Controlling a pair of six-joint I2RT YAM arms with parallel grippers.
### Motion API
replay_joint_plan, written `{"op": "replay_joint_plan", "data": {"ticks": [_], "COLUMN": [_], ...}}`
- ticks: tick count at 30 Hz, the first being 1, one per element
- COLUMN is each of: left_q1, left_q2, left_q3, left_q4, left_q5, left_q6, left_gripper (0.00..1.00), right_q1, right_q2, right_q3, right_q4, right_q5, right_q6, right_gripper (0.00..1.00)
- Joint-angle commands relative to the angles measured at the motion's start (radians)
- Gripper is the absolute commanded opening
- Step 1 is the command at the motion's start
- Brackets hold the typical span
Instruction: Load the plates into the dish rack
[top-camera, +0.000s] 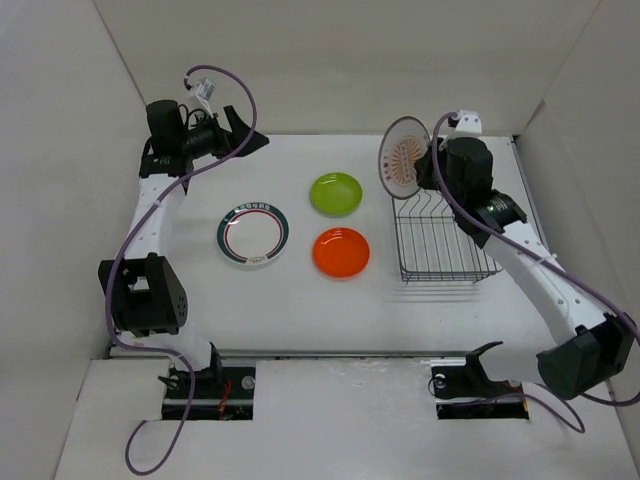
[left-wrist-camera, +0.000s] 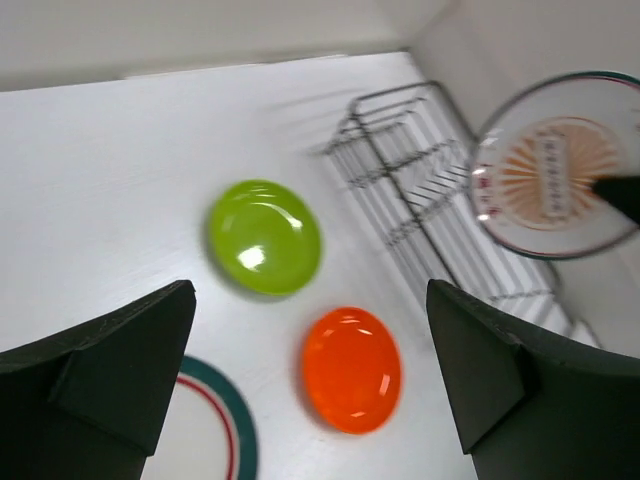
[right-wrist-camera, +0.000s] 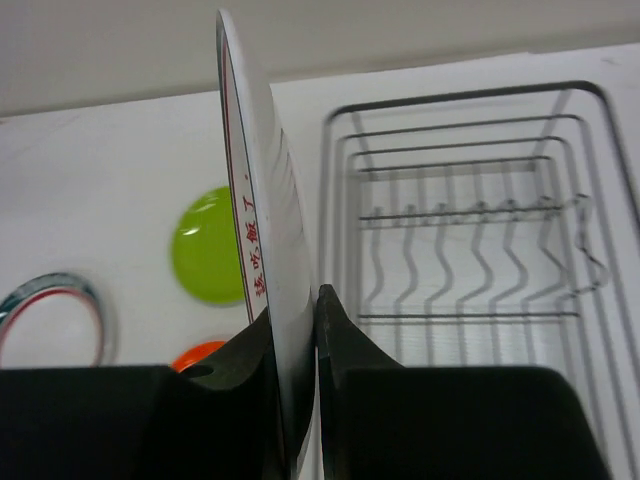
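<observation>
We list the sunburst plate (top-camera: 404, 152) standing on edge, its rim pinched between the right jaws, raised just beside the far left corner of the dish rack (top-camera: 445, 245) (red lettering shows along the rim). Flat on the counter (top-camera: 300, 310), left of the rack: lime green plate (top-camera: 336, 193), orange plate (top-camera: 341, 252), ring-rimmed white plate (top-camera: 253, 236). We record the left jaws spread wide, holding nothing.

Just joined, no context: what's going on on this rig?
The right tool is shut on the sunburst plate, holding it upright on edge over the far end of the dish rack, which holds no plates. The lime green plate, orange plate and ringed white plate lie flat on the table. The left tool is open, holding nothing.
</observation>
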Motion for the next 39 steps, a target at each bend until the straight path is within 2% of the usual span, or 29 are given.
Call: {"op": "replay_joint_plan", "data": {"ticks": [1,5,10,27,39], "left_q1": [-0.022,-0.031,-0.031,-0.031,-0.031], "left_q2": [0.002,0.011,0.001,-0.008,0.01], "left_q3": [0.08,0.117,0.128,0.137,0.146], "left_q4": [-0.22,-0.283,-0.303,-0.312,-0.33], "left_q5": [-0.344,-0.576,-0.654,-0.676,-0.685], "left_q6": [0.196,0.205,0.216,0.225,0.225], "left_gripper": [1.0,1.0,1.0,1.0,1.0], "right_q1": [-0.035,-0.073,-0.114,-0.173,-0.173], "right_q2": [0.016,0.051,0.111,0.234,0.326], "right_q3": [0.054,0.075,0.109,0.124,0.158], "right_q4": [-0.12,-0.13,-0.12,-0.068,-0.068], "right_q5": [0.234,0.263,0.263,0.123,0.136], "right_q6": [-0.061,-0.097,-0.146,-0.162,-0.122], "right_gripper": [0.0,0.0,0.0,0.0,0.0]}}
